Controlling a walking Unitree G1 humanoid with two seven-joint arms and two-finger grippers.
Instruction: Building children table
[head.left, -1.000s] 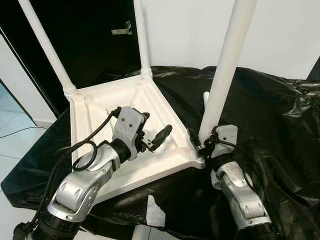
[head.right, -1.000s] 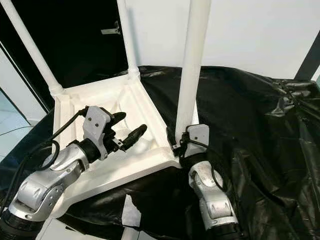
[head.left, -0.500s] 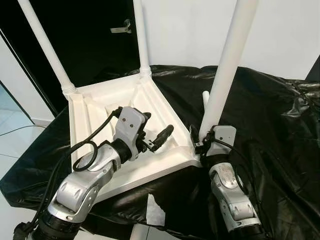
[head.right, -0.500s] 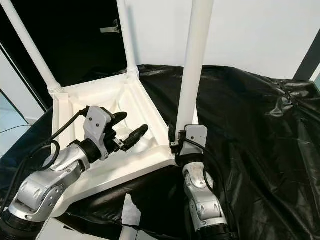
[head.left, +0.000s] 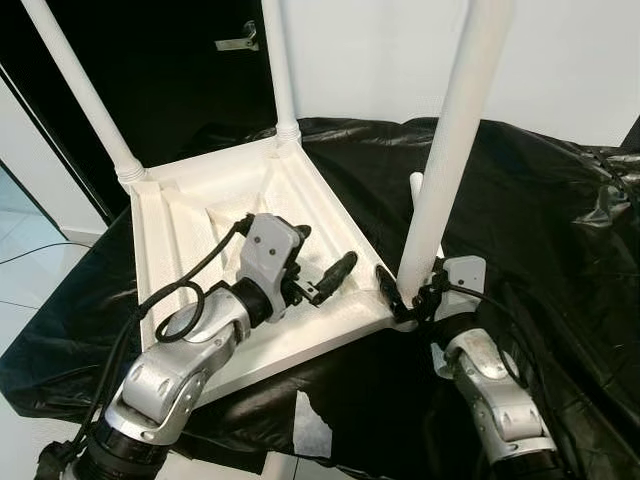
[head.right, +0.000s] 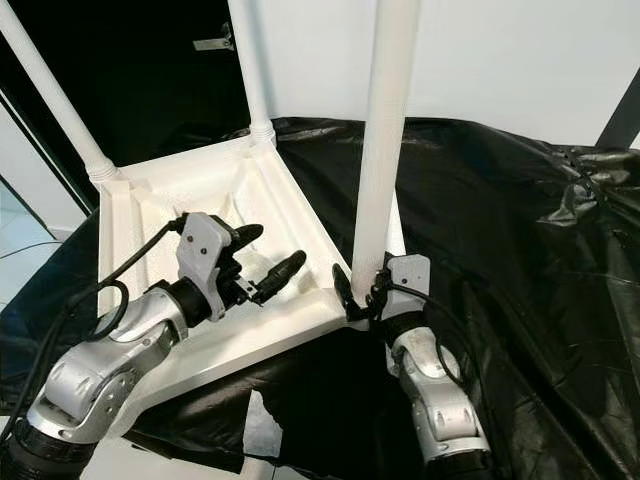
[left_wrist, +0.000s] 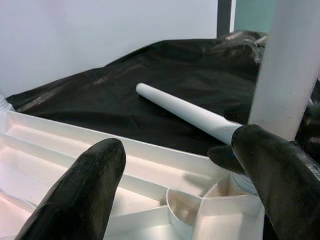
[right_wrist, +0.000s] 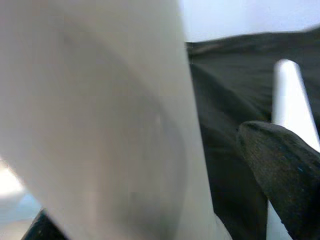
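The children's table (head.left: 190, 215) lies upside down on the black plastic sheet (head.left: 540, 190). The right claw (head.left: 405, 293) is open around the near leg's (head.left: 450, 150) base; the left claw (head.left: 325, 262) hovers over the underside, fingers apart. A loose leg (left_wrist: 185, 111) lies beyond.

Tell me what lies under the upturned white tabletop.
Black plastic sheeting spreads beneath the tabletop and beyond it. A spare white leg rests on the sheeting. Whatever supports the sheeting is covered.
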